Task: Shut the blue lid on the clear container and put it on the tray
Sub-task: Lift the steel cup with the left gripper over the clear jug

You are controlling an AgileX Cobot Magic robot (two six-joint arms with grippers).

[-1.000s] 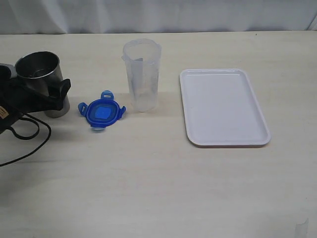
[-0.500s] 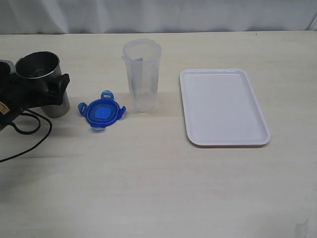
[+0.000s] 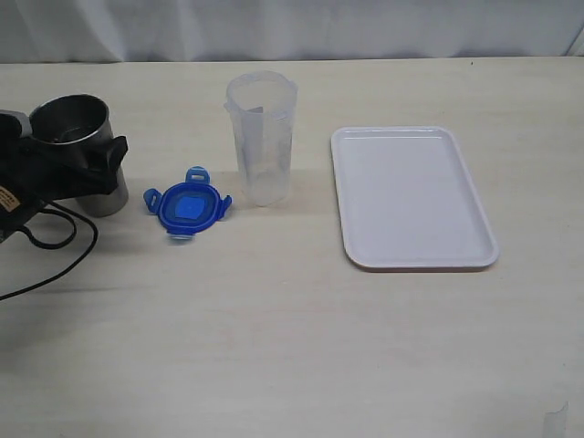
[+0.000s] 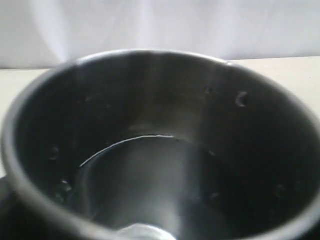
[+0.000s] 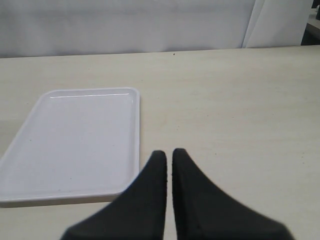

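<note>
So right now the clear container [image 3: 262, 137] is standing upright with its mouth open, a short way left of the tray [image 3: 411, 196] and not touching it. The blue lid [image 3: 187, 205] is not on it: it lies flat on the table [image 3: 274, 338], further left of the tray again and slightly nearer the front edge. The tray itself has nothing on it.

Way out left, well apart from the tray, the left gripper [image 3: 96, 164] has its black fingers either side of a steel cup [image 3: 78, 137], with a black cable [image 3: 55, 246] looping on the table below it. Its wrist camera looks at a slant into the cup (mostly dark metal, with the white wall and a bit of table behind it), and I honestly can't tell whether the fingers are squeezing the cup or just sitting around it.

The right gripper [image 5: 169, 160] doesn't show in the wide shot. From its own camera, the two black tips are pressed together with nothing between them, over bare table just beside a corner of the tray.
</note>
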